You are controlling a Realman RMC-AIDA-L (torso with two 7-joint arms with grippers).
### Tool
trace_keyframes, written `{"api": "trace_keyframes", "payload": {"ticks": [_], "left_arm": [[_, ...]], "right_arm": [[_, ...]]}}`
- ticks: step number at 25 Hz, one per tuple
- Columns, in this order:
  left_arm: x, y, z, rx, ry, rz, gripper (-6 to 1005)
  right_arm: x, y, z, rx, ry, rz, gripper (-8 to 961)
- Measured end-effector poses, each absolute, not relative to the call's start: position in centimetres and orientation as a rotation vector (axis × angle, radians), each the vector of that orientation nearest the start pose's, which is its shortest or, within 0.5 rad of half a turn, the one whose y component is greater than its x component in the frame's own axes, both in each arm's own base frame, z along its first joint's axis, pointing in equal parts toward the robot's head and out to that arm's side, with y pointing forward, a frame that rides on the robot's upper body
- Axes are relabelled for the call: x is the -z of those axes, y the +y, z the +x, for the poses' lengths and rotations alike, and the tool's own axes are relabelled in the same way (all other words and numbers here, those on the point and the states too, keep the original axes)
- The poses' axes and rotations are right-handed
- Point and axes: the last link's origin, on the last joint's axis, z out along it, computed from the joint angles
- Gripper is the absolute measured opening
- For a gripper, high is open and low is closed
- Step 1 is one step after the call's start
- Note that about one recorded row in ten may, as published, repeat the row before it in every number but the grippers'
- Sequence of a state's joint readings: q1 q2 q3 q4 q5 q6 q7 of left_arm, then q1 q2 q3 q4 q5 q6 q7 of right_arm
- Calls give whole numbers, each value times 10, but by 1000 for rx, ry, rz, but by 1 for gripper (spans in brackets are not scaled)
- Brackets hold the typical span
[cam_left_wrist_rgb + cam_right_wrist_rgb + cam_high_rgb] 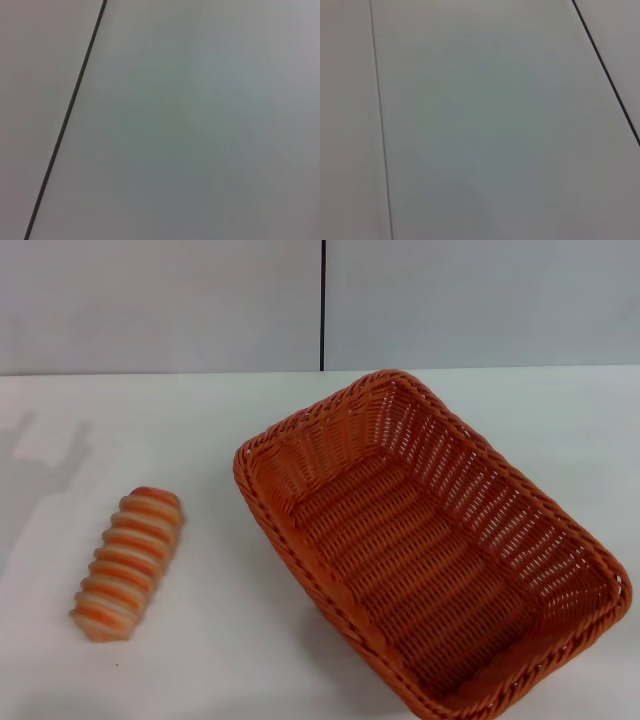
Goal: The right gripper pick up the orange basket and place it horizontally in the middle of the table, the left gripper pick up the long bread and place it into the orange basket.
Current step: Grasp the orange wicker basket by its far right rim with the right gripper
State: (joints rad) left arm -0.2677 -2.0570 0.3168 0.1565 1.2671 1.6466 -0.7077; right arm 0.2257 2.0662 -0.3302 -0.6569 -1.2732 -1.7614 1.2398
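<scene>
The orange basket (pixel 430 540) lies on the white table (pixel 200 440) to the right of centre, set at a slant with one short end toward the back and the other near the front right corner. It holds nothing. The long bread (pixel 128 562), striped orange and cream, rests on the table at the left, well apart from the basket. Neither gripper shows in the head view. Both wrist views face only a pale grey wall with dark seams.
A pale grey wall with a dark vertical seam (pixel 323 305) stands behind the table. A faint shadow (pixel 40 455) falls on the tabletop at the far left.
</scene>
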Motion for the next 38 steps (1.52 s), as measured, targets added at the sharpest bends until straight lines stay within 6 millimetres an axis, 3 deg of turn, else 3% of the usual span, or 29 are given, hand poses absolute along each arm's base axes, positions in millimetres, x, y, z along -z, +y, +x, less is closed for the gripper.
{"api": "trace_keyframes", "payload": {"ticks": [12, 19, 25, 28, 33, 38], "left_arm": [[-53, 264, -348, 1122, -534, -1585, 812], [-55, 270, -345, 1119, -522, -1592, 812], [-55, 275, -343, 1121, -515, -1597, 812], [-55, 275, -342, 1120, -509, -1600, 812], [-56, 274, -342, 1118, -503, -1609, 811], [-59, 274, -343, 1115, -499, -1621, 811]], "right_arm": [[-159, 259, 328, -1237, 503, -1748, 610], [-206, 277, 317, -999, 701, -1861, 609], [-236, 304, 280, -703, 905, -1969, 610], [-236, 321, 266, -500, 1045, -2001, 610], [-215, 354, 244, -248, 1232, -2145, 610], [-193, 376, 229, -152, 1366, -2308, 609]]}}
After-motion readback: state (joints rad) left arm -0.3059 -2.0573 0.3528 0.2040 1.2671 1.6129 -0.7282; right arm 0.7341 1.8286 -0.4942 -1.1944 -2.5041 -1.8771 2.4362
